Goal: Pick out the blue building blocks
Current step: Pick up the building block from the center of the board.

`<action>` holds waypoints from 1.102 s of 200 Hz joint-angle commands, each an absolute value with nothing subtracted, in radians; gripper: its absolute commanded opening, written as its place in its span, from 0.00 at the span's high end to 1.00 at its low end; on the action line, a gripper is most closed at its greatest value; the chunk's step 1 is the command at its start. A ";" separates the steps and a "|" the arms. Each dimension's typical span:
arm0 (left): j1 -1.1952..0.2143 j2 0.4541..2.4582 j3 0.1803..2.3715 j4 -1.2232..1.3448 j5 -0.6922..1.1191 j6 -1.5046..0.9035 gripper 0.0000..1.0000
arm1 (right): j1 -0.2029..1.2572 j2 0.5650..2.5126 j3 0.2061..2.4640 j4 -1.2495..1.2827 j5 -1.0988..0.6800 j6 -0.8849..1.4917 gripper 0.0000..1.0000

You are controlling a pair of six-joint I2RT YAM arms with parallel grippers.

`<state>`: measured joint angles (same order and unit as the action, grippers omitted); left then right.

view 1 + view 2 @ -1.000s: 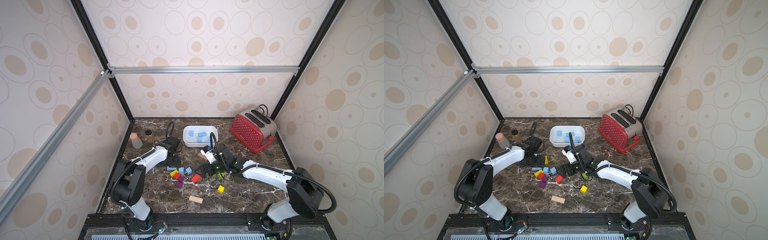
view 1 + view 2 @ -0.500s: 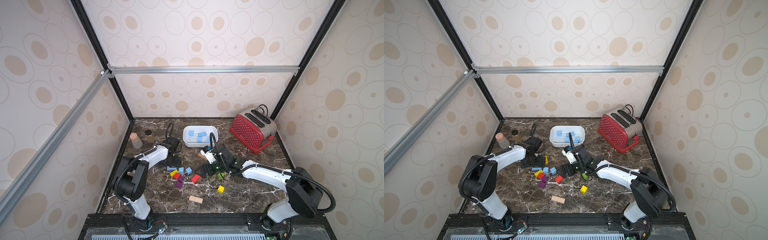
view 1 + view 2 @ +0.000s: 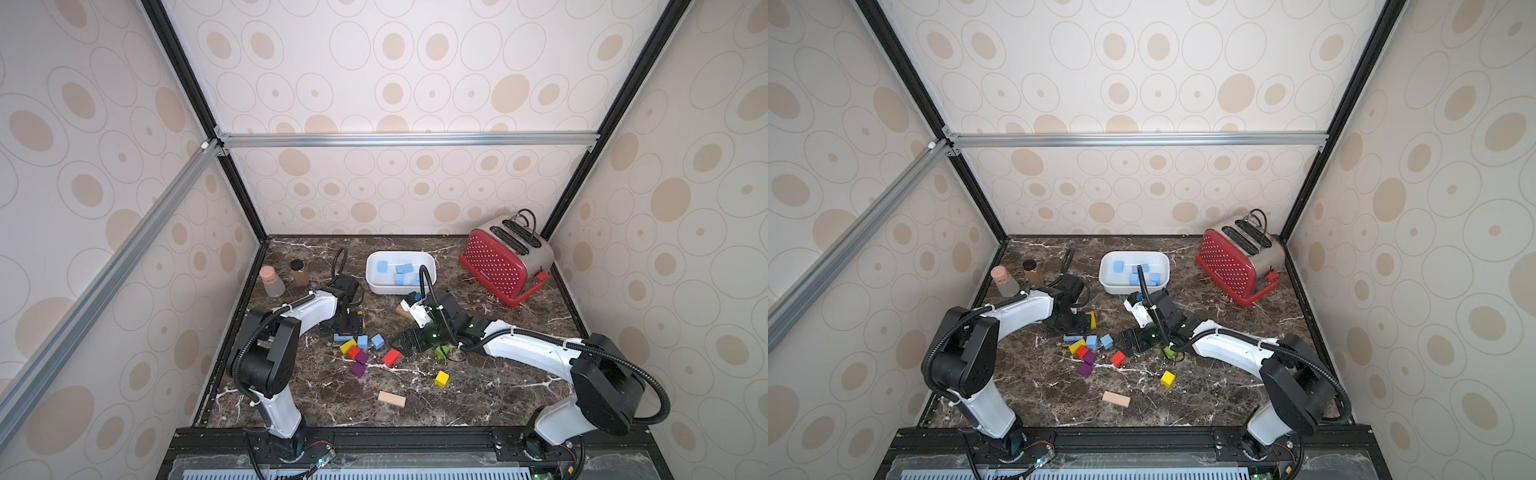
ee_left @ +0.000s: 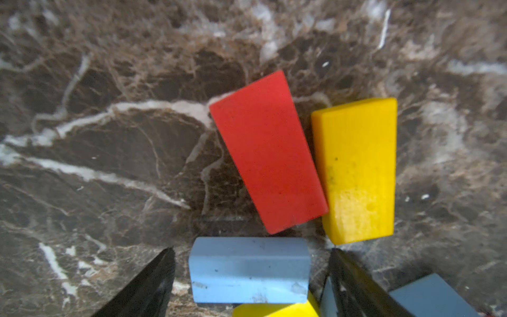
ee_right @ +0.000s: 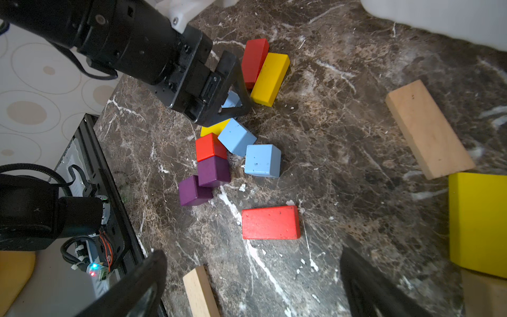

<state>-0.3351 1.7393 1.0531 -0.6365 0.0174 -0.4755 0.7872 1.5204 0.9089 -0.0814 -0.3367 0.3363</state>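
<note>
We're partway thru. At least 4 blue blocks (image 3: 382, 266) lie in the white tub (image 3: 395, 289) at the back of the table, so that bit's done. 3 more blue ones are out on the marble w/ the other colours: a blue bar (image 4: 248, 270), a blue cube (image 5: 236, 135) & a second blue cube (image 5: 262, 160) close beside it.

Our left gripper (image 4: 252, 250) is down low over the blue bar. It is open, one finger on each side, w/ a small gap btwn finger & block, so no grip yet. A red bar (image 4: 267, 151) & a yellow bar (image 4: 356, 170) lie just beside the blue bar.

Our right gripper (image 5: 253, 252) hangs open near the pile, nothing in it.

We think what's left is: squeeze the bar, lift it, drop it in the tub, then get the 2 cubes. Red, yellow, purple & tan ones stay put.
</note>
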 commanded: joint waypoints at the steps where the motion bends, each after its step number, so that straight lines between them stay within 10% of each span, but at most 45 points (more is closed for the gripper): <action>1: -0.323 1.748 1.043 -0.641 0.029 -0.493 0.14 | 0.797 1.535 0.930 -0.067 -0.336 0.337 0.00; 220: -0.312 1.743 0.987 -0.575 0.073 -0.590 0.32 | 0.797 1.522 0.916 -0.051 -0.331 0.333 0.00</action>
